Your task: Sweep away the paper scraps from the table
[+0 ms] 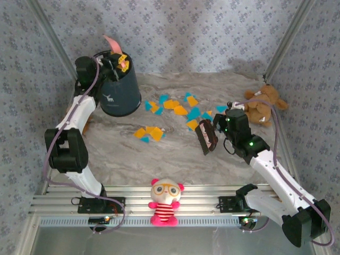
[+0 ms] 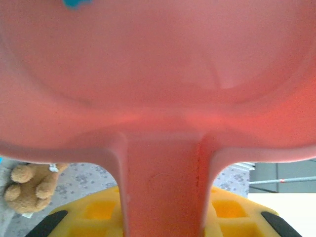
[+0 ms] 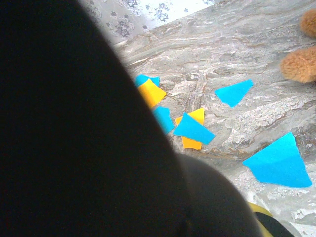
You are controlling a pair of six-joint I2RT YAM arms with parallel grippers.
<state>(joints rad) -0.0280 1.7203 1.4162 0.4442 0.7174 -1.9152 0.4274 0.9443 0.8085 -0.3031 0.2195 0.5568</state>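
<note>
Marbled grey-white table (image 1: 133,154) spreads out from the ribbed rail (image 1: 64,204), where a pink striped plush doll (image 1: 166,204) sits nearest me. Past it on the right, my right gripper (image 1: 217,128) is clenched on a dark hand brush (image 1: 206,138), held well above the tabletop. The paper scraps (image 1: 149,133) lie loose on the table: one orange and teal cluster left of the brush, and a wider scatter beyond it towards the back. Far left, my left gripper (image 1: 121,61) grips the handle of the pink dustpan (image 1: 111,41), raised over the mouth of a dark blue bin (image 1: 121,93). One teal scrap (image 2: 74,3) clings inside the pan; I cannot tell what is in the bin. A brown teddy bear (image 1: 264,104) lies far right, by the floral walls (image 1: 186,32).
</note>
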